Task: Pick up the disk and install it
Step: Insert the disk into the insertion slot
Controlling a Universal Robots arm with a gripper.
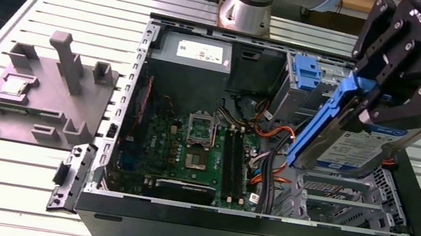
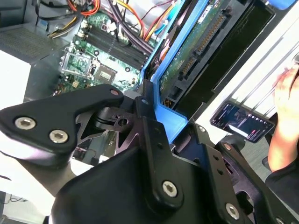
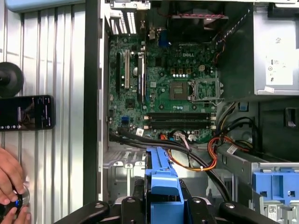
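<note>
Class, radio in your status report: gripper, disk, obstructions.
Gripper shut on silver-grey rectangular hard disk in blue plastic frame. Disk tilted above open black computer case, not seated. Orange cables beside grey metal drive bay.

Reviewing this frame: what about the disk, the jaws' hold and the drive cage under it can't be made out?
Exterior view: the gripper covers the upper end of the disk; the disk hides whether its lower edge touches the drive cage.
First wrist view: the picture's edge cuts the disk off past its blue frame.
Second wrist view: the gripper's body hides where the jaws meet the disk.
</note>
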